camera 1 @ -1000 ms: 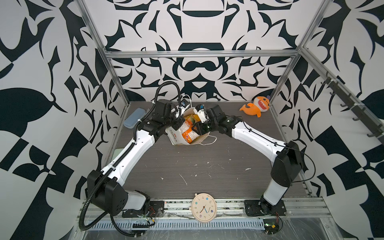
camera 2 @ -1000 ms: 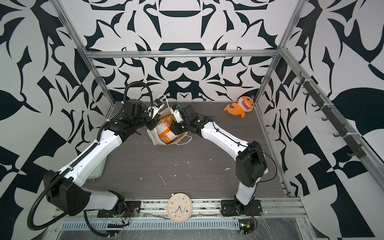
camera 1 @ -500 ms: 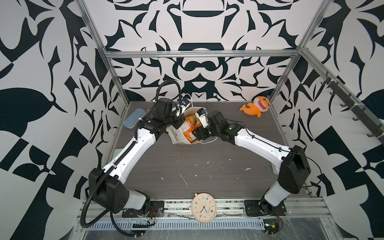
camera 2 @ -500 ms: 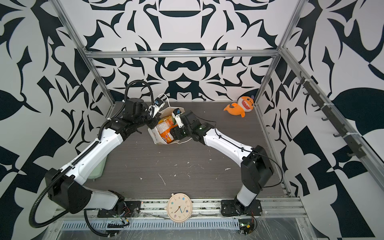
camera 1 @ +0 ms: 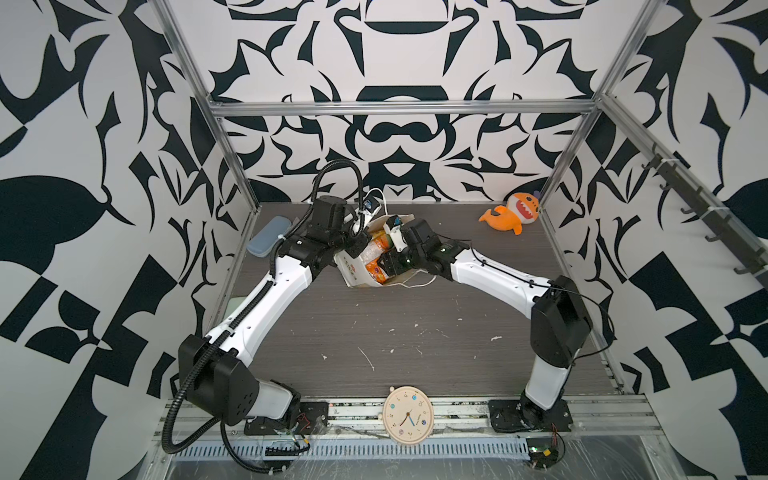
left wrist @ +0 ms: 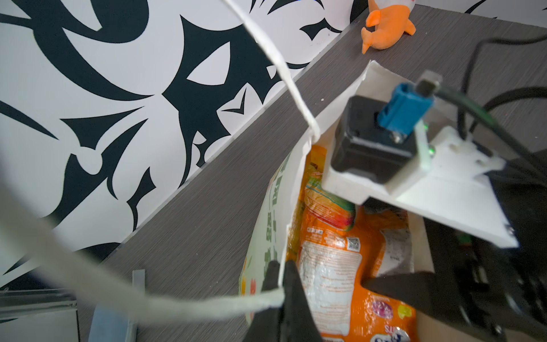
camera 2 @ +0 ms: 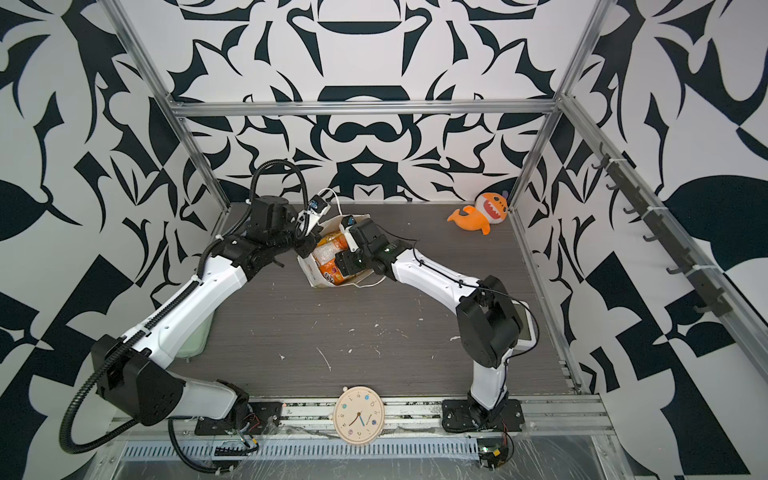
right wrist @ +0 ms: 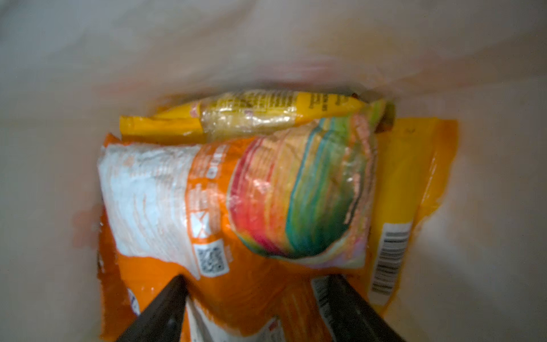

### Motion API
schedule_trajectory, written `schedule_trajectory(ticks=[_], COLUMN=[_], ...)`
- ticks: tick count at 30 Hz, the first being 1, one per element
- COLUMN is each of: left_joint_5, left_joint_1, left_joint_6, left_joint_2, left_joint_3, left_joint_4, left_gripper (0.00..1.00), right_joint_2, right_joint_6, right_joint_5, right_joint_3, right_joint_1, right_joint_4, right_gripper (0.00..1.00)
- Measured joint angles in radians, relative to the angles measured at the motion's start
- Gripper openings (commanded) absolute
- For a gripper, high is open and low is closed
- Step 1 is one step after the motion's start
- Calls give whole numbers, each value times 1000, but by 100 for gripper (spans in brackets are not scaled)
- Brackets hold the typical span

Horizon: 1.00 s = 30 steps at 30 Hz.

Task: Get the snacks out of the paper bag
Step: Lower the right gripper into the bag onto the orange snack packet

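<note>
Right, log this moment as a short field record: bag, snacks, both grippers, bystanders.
bag: paper bag, mouth open
snacks: orange packet on top, yellow packet next to it, both inside the bag
left gripper: shut on the bag's rim
right gripper: inside the bag, jaws open astride the orange packet's end
bystanders: plush shark, blue case, clock

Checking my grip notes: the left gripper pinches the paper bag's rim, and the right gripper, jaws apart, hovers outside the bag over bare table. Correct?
Not quite. The left gripper does pinch the paper bag at its rim, but the right gripper, jaws apart, is inside the bag, over the orange packet. The right wrist view shows it.
</note>
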<state>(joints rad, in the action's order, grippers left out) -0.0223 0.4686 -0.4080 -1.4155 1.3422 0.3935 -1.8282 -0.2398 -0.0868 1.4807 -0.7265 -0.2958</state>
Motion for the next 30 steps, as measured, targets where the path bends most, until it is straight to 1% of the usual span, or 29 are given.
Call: schedule_trajectory(ticks=[1,3,4,5,6,10,12,14,16,20,21,30], left_joint_5=[0,0,1,1,1,4,4,5,4,7,8,23], left_joint_1=[0,0,0,0,0,0,0,0,0,0,0,0], left_joint_6=[0,0,0,0,0,0,0,0,1,3,5,13], left_joint_2=[0,0,0,0,0,0,0,0,0,0,0,0], left_joint_3=[0,0,0,0,0,0,0,0,0,0,0,0], left_joint_4=[0,1,1,1,1,1,1,1,1,1,0,-2], left_gripper=[0,0,0,0,0,0,0,0,0,0,0,0], right_joint_2=[-4,-8,-8,-8,-8,-3,-1,3,7,8,8,31], right_joint_6=[-7,-14,-17,-19,-24,-23,-22,-21,-21,-21,-23,-27], right_joint_5=[-5,-13,-17,-19,-22,-29,-30,-32,-36,-56,-60,-78], right_joint_3=[6,13,14,16,18,23,23,23,23,23,23,18], right_joint_1=[0,-2,-3,-3,-3,-3,-3,-3,-3,-3,-3,-3], right_joint_4=[0,2,2,2,2,1,-1,-4,-8,-8,-8,-6], right_gripper=[52,48,41,29,23,21,15,12,6,3,0,0])
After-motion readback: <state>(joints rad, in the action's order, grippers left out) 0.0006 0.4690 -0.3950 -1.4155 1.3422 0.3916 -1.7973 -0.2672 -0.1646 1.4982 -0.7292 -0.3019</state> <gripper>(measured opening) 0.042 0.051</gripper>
